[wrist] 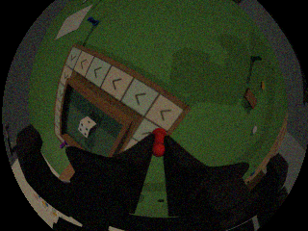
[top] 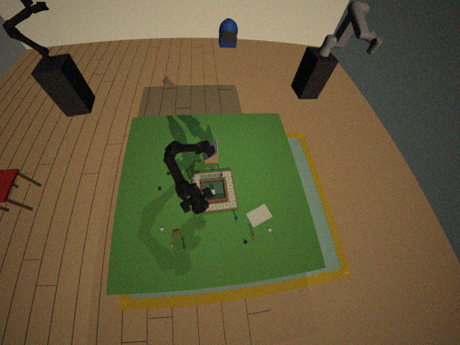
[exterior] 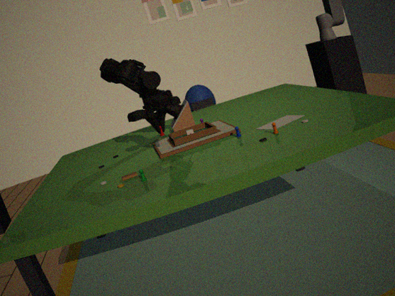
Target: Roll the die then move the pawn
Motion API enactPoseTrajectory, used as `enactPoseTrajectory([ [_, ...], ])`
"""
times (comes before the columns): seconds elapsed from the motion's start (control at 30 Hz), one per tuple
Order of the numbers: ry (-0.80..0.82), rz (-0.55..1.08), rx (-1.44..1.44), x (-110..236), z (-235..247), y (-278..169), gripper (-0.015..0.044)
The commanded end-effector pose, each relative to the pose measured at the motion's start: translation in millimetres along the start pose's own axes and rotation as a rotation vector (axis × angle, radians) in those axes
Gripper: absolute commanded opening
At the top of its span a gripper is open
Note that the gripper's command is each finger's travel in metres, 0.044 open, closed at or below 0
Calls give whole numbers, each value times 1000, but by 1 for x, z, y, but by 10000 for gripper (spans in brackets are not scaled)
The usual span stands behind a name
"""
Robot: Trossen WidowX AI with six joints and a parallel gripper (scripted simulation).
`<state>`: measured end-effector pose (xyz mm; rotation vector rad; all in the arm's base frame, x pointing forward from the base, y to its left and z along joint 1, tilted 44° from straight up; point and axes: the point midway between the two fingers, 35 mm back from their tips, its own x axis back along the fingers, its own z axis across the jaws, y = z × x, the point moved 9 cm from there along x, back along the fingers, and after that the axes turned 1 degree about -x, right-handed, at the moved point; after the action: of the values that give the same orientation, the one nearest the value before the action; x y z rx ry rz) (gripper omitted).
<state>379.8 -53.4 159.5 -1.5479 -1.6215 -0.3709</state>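
My gripper (exterior: 160, 129) (wrist: 159, 138) is shut on the red pawn (exterior: 161, 131) (wrist: 159, 149) by its body, over the board's left part. The pawn is roughly upright and seems to be a little above the board (top: 230, 189) (exterior: 225, 125) (wrist: 116, 83), near a corner tile in the wrist view. Arrows mark the board's tiles. The white die (top: 213, 192) (exterior: 189, 131) (wrist: 87, 126) lies inside the brown-walled tray (top: 226, 191) (exterior: 198, 133) (wrist: 103, 99), several pips showing. The pawn's base and the tile under it are partly hidden by the fingers.
A purple pawn (top: 221, 173) (exterior: 201, 120) is at the board's back side. A wedge (exterior: 184, 118) stands behind the tray. A blue pawn (top: 236, 218) (exterior: 238, 132), an orange pawn (exterior: 275, 128), a green pawn (exterior: 142, 175), a white card (top: 259, 215) and a brown block (top: 176, 233) are around the board.
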Motion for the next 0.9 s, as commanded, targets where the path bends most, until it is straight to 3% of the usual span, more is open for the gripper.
enactPoseTrajectory([
  [0.0, -6, -1, 6, -5, -4, 7, 0],
  [0.33, -7, -1, 6, -37, -5, 7, 0],
  [0.87, -8, -1, 6, -54, -5, 7, 0],
])
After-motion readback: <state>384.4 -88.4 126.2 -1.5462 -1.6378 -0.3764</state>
